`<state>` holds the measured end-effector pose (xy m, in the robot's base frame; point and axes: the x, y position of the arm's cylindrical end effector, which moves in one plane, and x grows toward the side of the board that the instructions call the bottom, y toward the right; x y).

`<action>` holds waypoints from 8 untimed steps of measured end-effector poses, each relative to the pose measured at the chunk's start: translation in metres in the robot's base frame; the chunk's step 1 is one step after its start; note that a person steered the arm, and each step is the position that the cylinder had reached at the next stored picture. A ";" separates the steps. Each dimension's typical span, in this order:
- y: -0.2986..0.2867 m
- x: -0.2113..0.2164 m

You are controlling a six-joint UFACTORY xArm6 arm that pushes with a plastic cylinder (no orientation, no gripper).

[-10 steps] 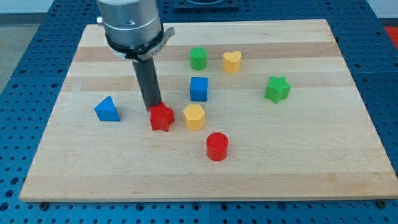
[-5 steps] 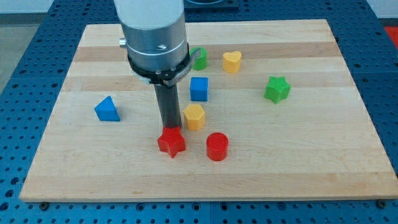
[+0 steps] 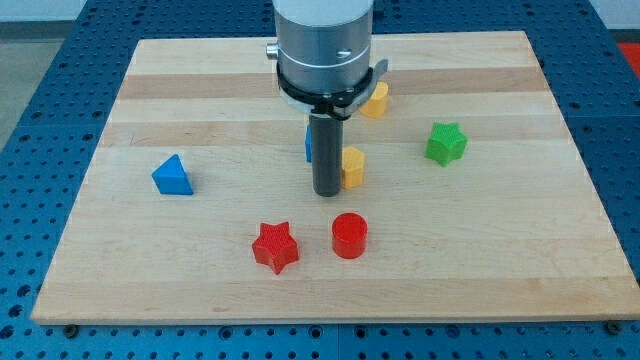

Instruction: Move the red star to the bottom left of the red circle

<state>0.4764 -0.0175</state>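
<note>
- Board: a pale wooden board (image 3: 120, 250) lay on a blue perforated table (image 3: 30, 120), and all the blocks stood on the board.
- Arm end: there was no gripper to open or shut — the arm ended in a straight dark rod, and my tip (image 3: 327, 193) rested on the board and held nothing.
- Tip position: my tip stood just above the red circle (image 3: 350, 236) in the view, apart from it, and just to the view's left of a yellow block (image 3: 353, 167); whether rod and yellow block touched could not be told.
- Task block: the red star (image 3: 276, 247) lay near the view's bottom, to the left of the red circle and slightly lower, with a narrow gap of bare wood between the two.
- The star was well clear of my tip, down and to the view's left of it.
- Partly hidden blocks: a blue block (image 3: 308, 145) showed only as a sliver behind the rod, and a second yellow block (image 3: 377, 100) peeped out at the arm's right edge — its shape was probably a heart, though too much was covered to be sure.
- Outlying blocks: a blue triangle (image 3: 172, 175) stood at the view's left and a green star (image 3: 446, 143) at the view's right, both well apart from the red pair.
</note>
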 end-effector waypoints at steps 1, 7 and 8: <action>-0.060 0.000; -0.030 0.072; -0.012 0.072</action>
<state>0.5487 -0.0292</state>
